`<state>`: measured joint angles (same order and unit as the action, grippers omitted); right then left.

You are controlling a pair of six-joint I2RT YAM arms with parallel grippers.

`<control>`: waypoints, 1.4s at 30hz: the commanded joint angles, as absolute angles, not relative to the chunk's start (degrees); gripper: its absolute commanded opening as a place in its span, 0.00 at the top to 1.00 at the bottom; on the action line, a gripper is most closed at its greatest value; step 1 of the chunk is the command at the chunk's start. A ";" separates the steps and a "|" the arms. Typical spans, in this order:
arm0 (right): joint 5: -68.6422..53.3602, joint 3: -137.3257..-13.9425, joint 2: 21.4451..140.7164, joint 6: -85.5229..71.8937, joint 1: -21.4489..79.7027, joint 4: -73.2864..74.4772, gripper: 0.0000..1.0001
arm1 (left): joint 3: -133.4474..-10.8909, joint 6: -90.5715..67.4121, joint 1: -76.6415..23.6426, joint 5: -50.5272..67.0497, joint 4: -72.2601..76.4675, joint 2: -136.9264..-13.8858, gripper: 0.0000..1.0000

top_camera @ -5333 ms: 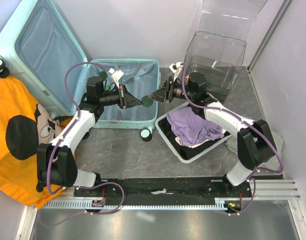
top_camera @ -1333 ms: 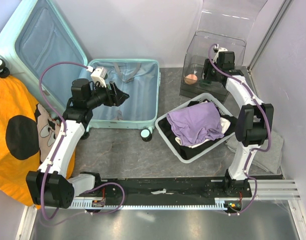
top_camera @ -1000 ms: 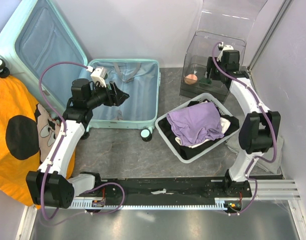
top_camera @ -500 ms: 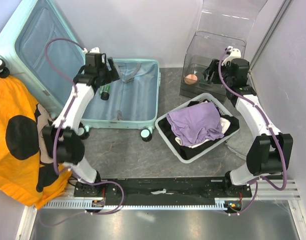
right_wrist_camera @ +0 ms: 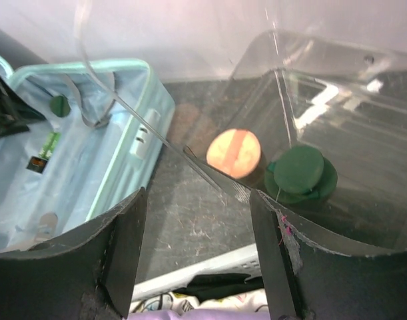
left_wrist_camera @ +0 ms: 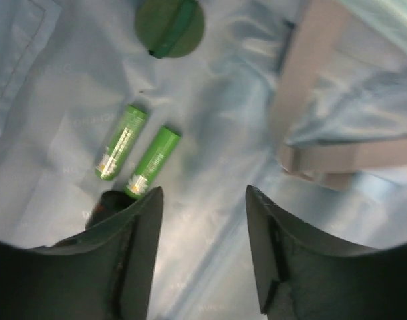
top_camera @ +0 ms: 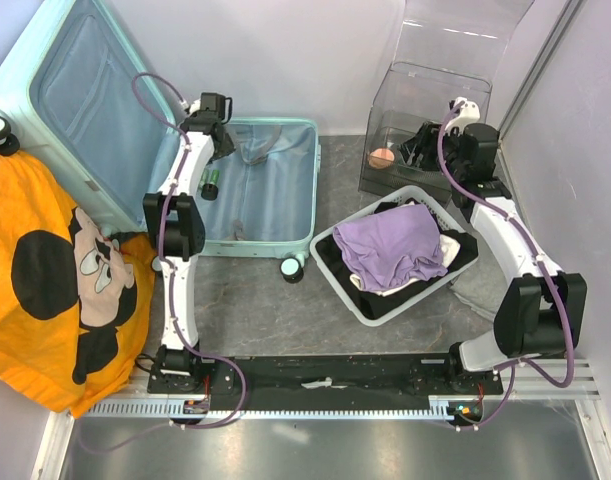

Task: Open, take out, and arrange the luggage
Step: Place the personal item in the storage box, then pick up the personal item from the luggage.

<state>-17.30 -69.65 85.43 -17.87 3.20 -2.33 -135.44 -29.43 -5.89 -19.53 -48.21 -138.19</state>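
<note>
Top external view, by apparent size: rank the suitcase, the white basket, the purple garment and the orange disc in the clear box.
Largest to smallest:
1. suitcase, lying open
2. white basket
3. purple garment
4. orange disc
No near ties.

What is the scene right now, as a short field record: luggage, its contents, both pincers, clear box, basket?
luggage: open, lid swung up to the left
inside luggage: two green tubes, green disc, grey strap
left pincer: open, empty, over the luggage interior beside the green tubes
right pincer: open, empty, facing the clear box
clear box: holds an orange round item and a green round item
basket: purple garment on top
</note>
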 commanded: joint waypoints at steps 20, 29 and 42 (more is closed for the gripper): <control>-19.25 -67.15 77.79 -17.05 3.08 -7.82 0.28 | -137.55 -53.34 2.81 -12.49 -33.14 -149.94 0.45; -19.25 -66.71 76.11 -16.70 3.08 -7.82 0.28 | -133.86 -61.96 3.87 -13.79 -28.04 -150.56 0.41; -18.72 -66.45 76.11 -15.73 3.08 -7.73 0.27 | -129.03 -64.25 3.96 -21.00 -22.59 -148.45 0.43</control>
<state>-19.22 -66.87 77.60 -16.84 3.20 -5.58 -131.13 -59.83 2.00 -15.97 -22.83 -149.62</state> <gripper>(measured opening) 0.725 0.578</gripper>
